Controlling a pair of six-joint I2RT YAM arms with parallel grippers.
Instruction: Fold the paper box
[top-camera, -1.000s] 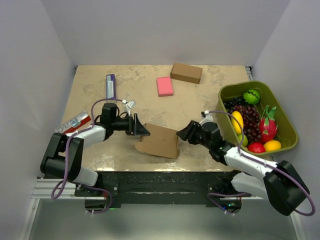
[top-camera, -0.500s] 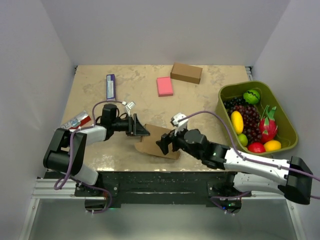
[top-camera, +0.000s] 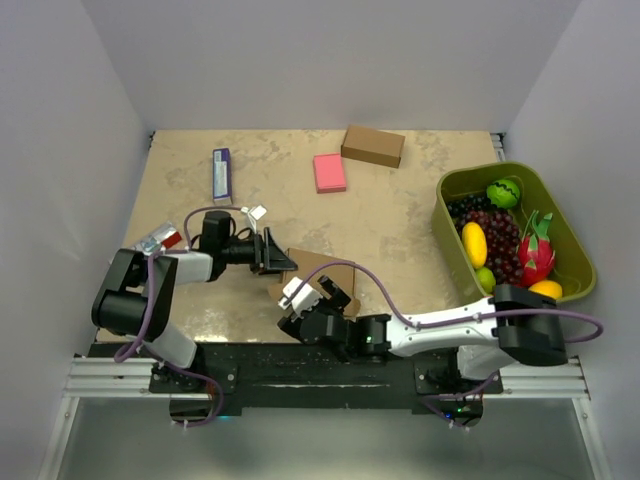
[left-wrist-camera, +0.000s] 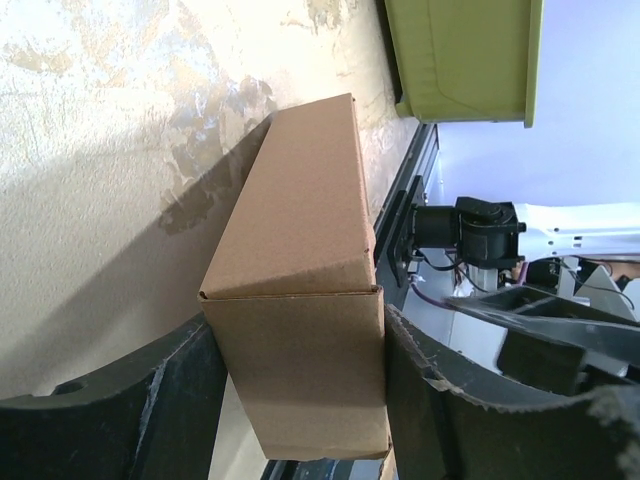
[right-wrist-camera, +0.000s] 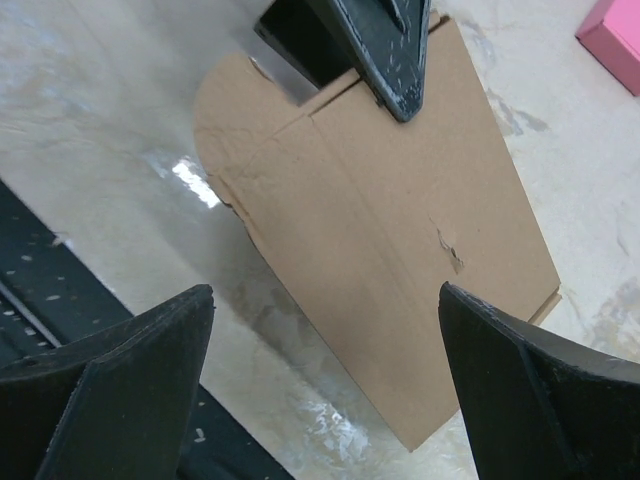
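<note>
Bin (top-camera: 443, 205) w/ fruit (top-camera: 497, 240); L end effector (top-camera: 278, 258) clamps paper box (left-wrist-camera: 300, 250).

Light: bright, even, from above.
Shadow: soft, dark, beside paper box (left-wrist-camera: 300, 260).
Glare: white patches on table (right-wrist-camera: 190, 180).

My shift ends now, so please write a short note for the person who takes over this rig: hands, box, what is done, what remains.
Left hand: shut on one end of the paper box, which is held up off the table.
Right hand: open, hovering over the box, touching nothing.
Done: the body looks folded into a carton.
Left: a rounded end flap sticks out; probably tuck it in.
</note>
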